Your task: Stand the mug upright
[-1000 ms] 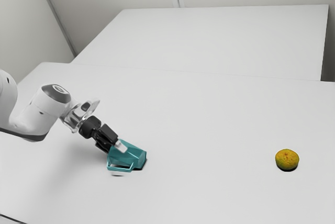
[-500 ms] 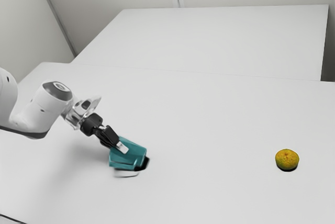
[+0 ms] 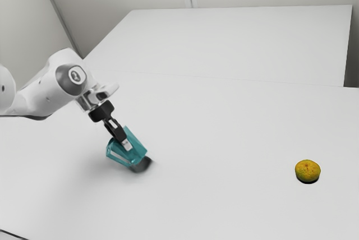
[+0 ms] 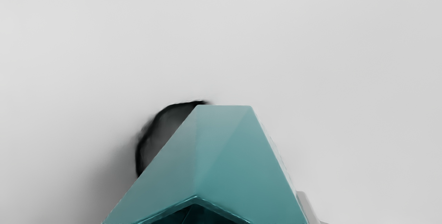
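Mug [image 3: 136,143] tilted above bench [image 3: 235,139], nine o'clock from yellow fruit [image 3: 307,171] in exterior view, our fingers [image 3: 127,145] clamped on it! Slanted walls could swivel in our pinch; releasing while tilted could topple it.

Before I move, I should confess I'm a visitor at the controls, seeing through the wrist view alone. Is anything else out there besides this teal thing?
Observer: Yes, a round yellow fruit sits on the table, toward the exterior view's right.

Operator: And my teal thing, is it standing straight?

Observer: No. It's a mug, and from the side it leans, its base end lower and toward the exterior view's right.

Operator: Funny, I can't see the robot's body. Where does it reach in from?

Observer: The white arm comes in from the exterior view's left, down to the black gripper holding the mug.
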Action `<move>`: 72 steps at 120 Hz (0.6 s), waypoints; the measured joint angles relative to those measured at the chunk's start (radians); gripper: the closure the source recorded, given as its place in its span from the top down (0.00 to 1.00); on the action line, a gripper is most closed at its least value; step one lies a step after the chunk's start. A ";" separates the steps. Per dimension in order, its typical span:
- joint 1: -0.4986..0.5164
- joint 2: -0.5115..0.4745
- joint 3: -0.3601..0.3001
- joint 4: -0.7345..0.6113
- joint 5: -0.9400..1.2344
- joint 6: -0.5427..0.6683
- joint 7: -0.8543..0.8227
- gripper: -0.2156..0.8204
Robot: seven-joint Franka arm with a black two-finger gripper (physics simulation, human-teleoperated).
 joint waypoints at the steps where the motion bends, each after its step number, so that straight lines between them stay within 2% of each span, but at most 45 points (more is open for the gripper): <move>1: 0.002 -0.002 -0.005 0.001 0.012 0.005 -0.006 0.06; 15: 0.023 -0.024 -0.064 0.007 0.160 0.072 -0.094 0.05; 30: -0.001 -0.025 -0.099 0.005 0.269 0.138 -0.187 0.05; 72: -0.044 -0.012 -0.144 -0.008 0.449 0.255 -0.429 0.04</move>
